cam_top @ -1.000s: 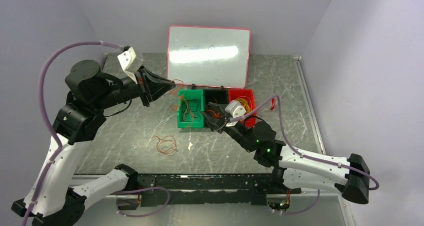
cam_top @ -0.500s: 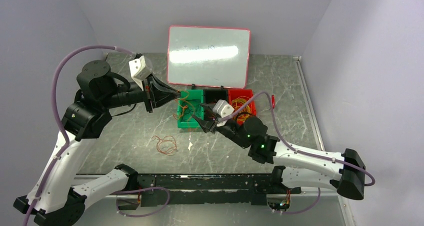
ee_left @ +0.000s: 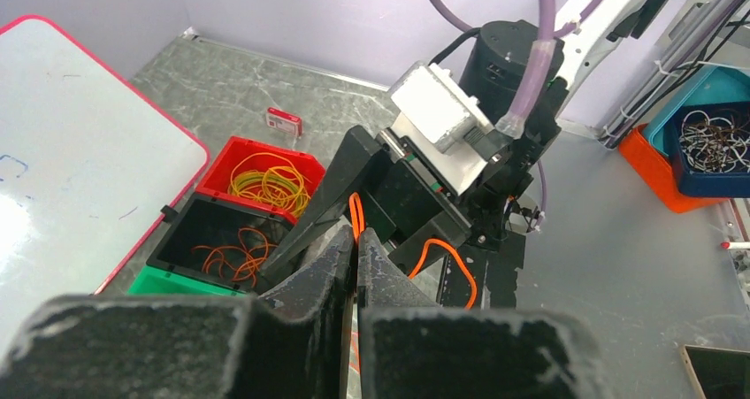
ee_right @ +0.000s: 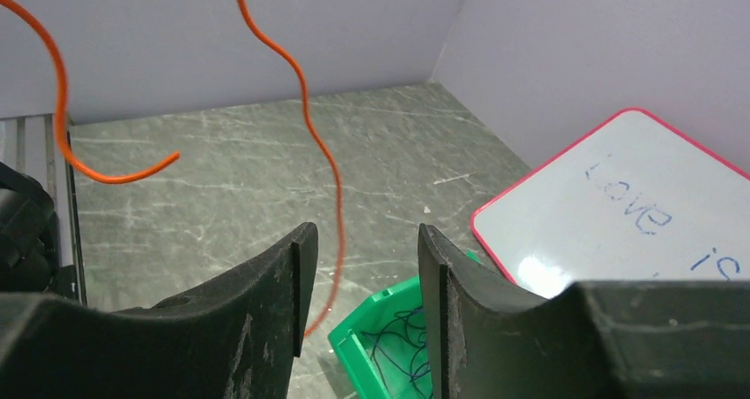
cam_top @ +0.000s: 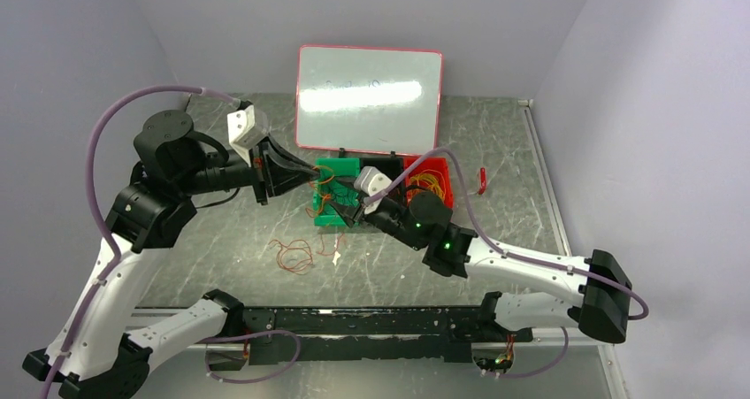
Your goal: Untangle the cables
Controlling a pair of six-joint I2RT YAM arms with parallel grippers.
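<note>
Left gripper (cam_top: 309, 176) and right gripper (cam_top: 347, 211) meet over the left bin (cam_top: 325, 218); cable strand (ee_left: 354, 209) sits in the left jaws. Middle bin (cam_top: 389, 163) and right bin (cam_top: 445, 191) sit right of the jaws, cables (ee_left: 265, 182) in each. Whiteboard (cam_top: 370, 98) behind them. Loose cable loop (cam_top: 292, 256) on table (cam_top: 221, 231), near-left of jaws.

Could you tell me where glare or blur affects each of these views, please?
Top external: a glare band across the whiteboard washes out its writing. Left wrist: the left hand, shut on an orange cable, is grainy and soft near the lens. Right wrist: the open right hand is soft too; a glare spot sits on the whiteboard's lower corner, yet the orange cable looks sharp.
</note>
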